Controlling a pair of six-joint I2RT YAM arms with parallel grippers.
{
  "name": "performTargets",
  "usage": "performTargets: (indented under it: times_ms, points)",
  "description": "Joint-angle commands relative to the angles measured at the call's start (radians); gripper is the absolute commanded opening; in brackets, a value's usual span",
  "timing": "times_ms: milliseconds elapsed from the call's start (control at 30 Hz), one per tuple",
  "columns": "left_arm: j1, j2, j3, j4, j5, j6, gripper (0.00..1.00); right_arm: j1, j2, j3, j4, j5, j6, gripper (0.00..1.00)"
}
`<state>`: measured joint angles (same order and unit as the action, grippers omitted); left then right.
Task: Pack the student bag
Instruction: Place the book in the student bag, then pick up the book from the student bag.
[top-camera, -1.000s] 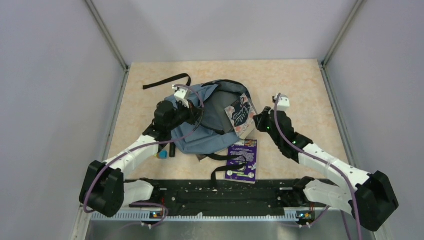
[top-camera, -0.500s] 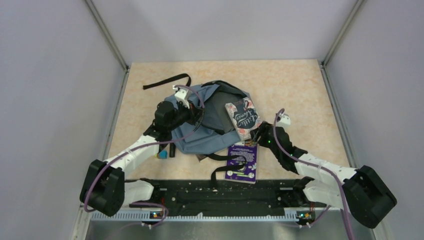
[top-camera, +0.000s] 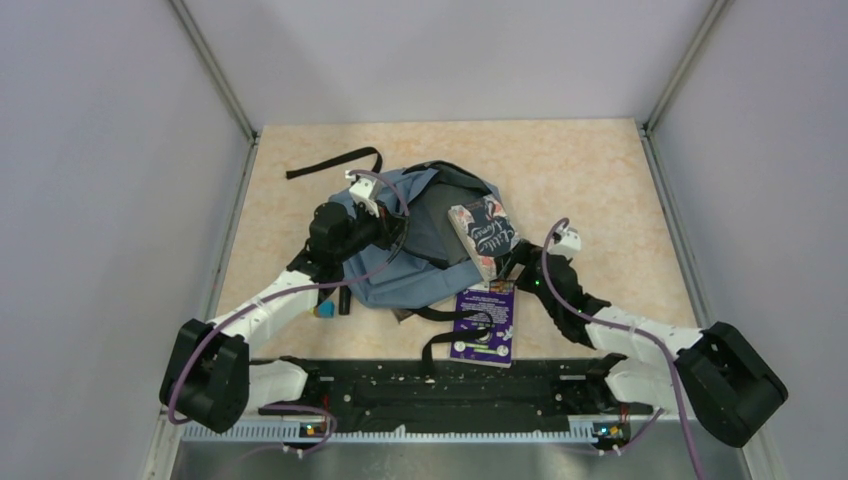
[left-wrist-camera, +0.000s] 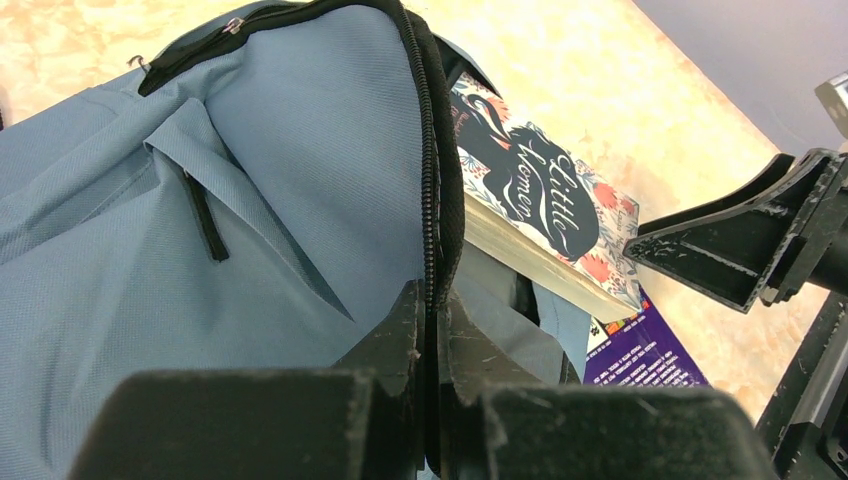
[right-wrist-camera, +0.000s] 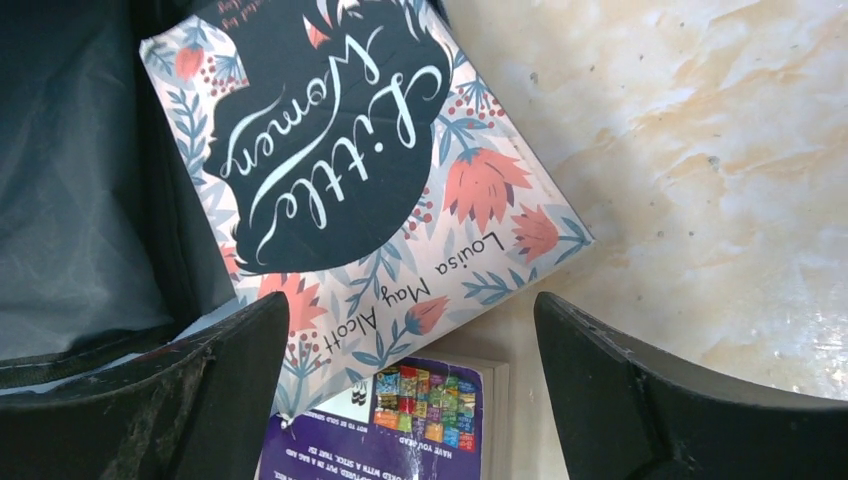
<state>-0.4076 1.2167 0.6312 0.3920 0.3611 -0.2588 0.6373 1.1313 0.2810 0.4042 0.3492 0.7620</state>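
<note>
pale stone-look table (top-camera: 600, 170) with grey walls all round, and the bag (top-camera: 415, 280) lies flat in the middle of it, a bit to the left, with its mouth facing right. one long strap (top-camera: 335, 162) trails away at the far left. the left gripper (left-wrist-camera: 432, 305) is pressed together on the black zip edge of the bag and lifts that edge so the mouth gapes. a flowery book (right-wrist-camera: 330, 160) sits half in the mouth, with its near end sticking out over a purple book (top-camera: 485, 325) on the table. the right gripper (right-wrist-camera: 408, 320) is spread wide, one finger on each side of the flowery book's near corner, and it grips nothing. i think the bag is soft and light and very floppy. it will sag and fold, and the mouth will likely fall shut if the edge is let go. the zip edge is thick and firm, so it looks like the best place to hold. the flat cloth would just bunch up. the straps may drag and catch on things. the books look stiff with smooth covers that may slip, so a push on the near end should slide one in.
</note>
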Motion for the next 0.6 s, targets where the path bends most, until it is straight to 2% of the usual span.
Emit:
performTargets:
  times_ms: [0,233,367,567]
  points:
    - [-0.007,-0.012,-0.004,0.046,0.017,0.007,0.00,-0.002,-0.079,-0.001,-0.035,0.061,0.030,0.91]
    - [-0.008,-0.012,-0.003,0.046,0.019,0.007,0.00,-0.004,-0.130,-0.098,0.024,0.082,0.219,0.91]
    - [-0.010,-0.019,-0.004,0.042,0.015,0.010,0.00,-0.006,-0.109,-0.121,0.057,0.097,0.330,0.91]
    - [-0.011,-0.016,-0.005,0.041,0.012,0.012,0.00,-0.015,-0.053,-0.160,0.207,0.110,0.427,0.92]
